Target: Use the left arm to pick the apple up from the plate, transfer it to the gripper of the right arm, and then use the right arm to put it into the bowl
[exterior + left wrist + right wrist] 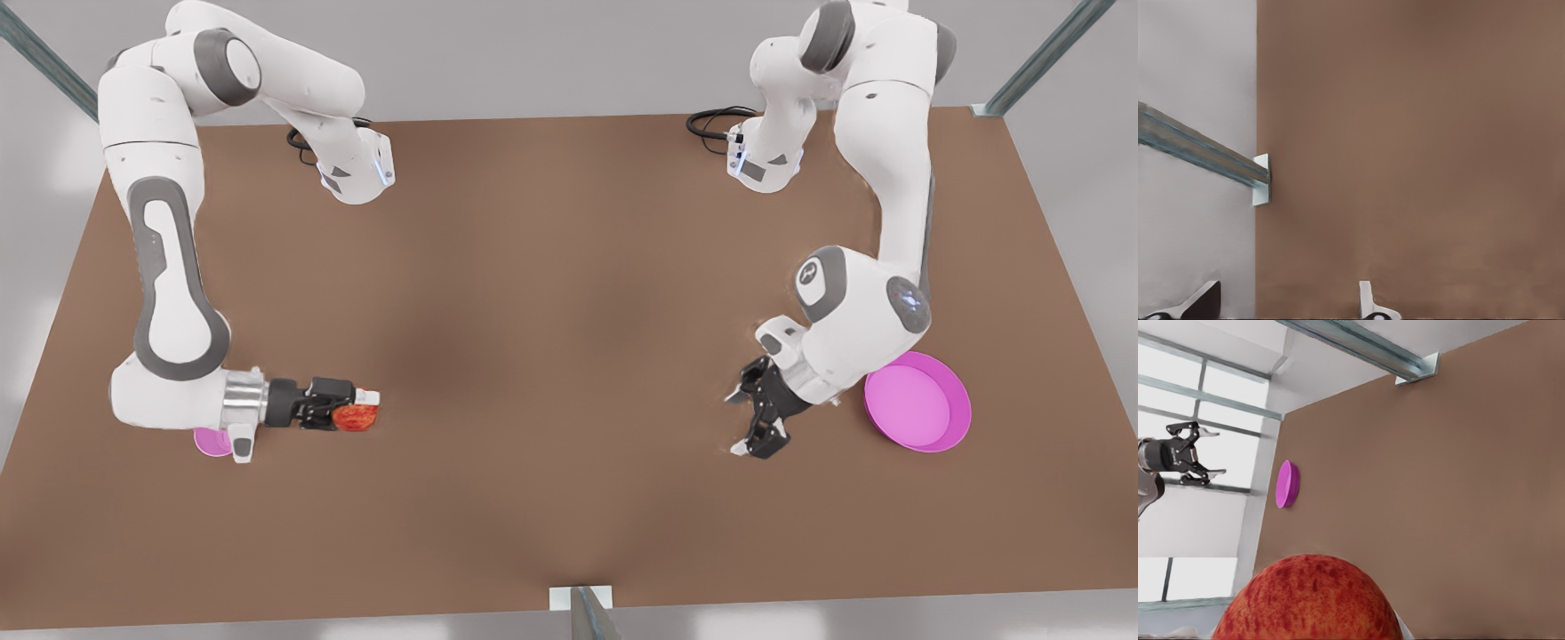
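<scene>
In the front view, the right pincer is clamped on the apple above the worktop, with the bowl just behind its wrist. Well apart, the left pincer hangs with its fingers spread and nothing between them, the plate close behind it.

In the left wrist view, two splayed fingertips stand wide apart over bare worktop at its edge.

In the right wrist view, the apple sits directly in front; far beyond it are the plate and the left pincer, gaping.
</scene>
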`<control>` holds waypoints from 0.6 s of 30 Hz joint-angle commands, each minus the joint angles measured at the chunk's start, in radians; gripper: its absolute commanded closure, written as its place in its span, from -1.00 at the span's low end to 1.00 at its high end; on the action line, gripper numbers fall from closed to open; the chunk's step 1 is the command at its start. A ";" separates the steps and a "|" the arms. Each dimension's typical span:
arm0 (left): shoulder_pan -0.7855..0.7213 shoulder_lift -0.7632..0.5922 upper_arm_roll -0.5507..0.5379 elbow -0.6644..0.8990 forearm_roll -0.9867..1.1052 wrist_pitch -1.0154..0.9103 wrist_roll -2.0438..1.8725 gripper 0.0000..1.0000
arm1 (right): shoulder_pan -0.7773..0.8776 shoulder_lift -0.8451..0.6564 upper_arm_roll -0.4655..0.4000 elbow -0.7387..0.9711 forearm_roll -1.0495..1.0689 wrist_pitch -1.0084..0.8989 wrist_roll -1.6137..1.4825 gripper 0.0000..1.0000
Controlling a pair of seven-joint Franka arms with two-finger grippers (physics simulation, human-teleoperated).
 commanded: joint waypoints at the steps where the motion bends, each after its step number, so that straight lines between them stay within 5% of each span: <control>1: 0.001 -0.009 0.119 0.087 0.247 -0.721 -1.290 -1.00 | -0.048 -0.021 0.002 0.030 -0.363 -0.216 0.188 -0.29; 4: 0.003 -0.099 0.214 0.104 0.247 -0.676 -1.632 -1.00 | -0.113 -0.069 0.000 0.030 -0.616 -0.272 0.182 -0.29; 6: 0.127 -0.274 0.100 -0.146 0.282 -0.448 -1.625 -1.00 | -0.141 -0.075 -0.004 0.030 -0.763 -0.269 0.185 -0.29; 18: 0.128 -0.197 0.100 -0.099 0.290 -0.463 -1.622 -1.00 | -0.173 0.031 -0.015 0.037 -0.923 0.083 0.182 -0.29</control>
